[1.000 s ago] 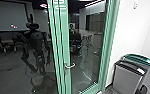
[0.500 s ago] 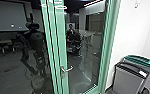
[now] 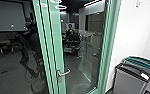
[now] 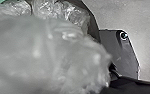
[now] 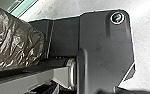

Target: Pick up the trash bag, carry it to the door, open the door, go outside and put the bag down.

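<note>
Closest to me is the trash bag, dark, shiny and creased beside my base plate in the right wrist view; in the left wrist view a blurred mass of crinkled clear plastic bulges toward the camera, with a dark edge behind it. I can't tell whether my left gripper or my right gripper is clamped on the bag or apart. Ahead I've got the green-framed glass door, its metal lever handle standing out from the upright. Off to the right, by the white wall, a grey bin with a dark top stands just in front of a green-topped bin. Farther off, through the glass, I see a small person near a dark chair.
</note>
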Tool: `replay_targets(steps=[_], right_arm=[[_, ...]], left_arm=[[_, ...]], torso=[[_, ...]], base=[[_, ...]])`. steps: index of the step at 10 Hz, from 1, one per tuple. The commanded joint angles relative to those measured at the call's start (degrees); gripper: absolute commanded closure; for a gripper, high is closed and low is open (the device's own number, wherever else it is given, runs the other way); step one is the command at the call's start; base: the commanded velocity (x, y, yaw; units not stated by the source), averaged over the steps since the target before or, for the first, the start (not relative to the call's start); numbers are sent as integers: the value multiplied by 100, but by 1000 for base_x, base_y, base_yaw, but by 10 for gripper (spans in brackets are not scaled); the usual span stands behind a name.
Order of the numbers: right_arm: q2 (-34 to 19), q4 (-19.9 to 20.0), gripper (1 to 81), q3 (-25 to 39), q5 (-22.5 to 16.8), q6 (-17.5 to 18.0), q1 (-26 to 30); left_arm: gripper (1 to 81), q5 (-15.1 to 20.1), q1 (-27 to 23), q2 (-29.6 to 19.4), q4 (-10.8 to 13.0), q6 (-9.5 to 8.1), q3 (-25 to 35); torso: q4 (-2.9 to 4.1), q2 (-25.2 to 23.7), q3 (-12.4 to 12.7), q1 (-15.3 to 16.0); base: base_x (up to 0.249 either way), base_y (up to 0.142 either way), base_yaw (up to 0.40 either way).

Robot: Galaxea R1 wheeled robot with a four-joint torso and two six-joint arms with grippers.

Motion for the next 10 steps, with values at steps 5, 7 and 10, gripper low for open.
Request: replay_targets(steps=[5,7,10], right_arm=[[12,20,10,6,-325,-38,261],[12,20,10,24,-325,-39,261],[12,11,10,15,-325,-47,261]], left_arm=[[811,227,-320,-23,64,27,20],[811,227,-320,-23,64,27,20],[811,227,-320,-14,73,27,20]], torso=[[0,0,2,-1],[0,0,2,-1],[0,0,2,-1]], base=[[137,-13,0],[137,0,0],[136,0,0]])
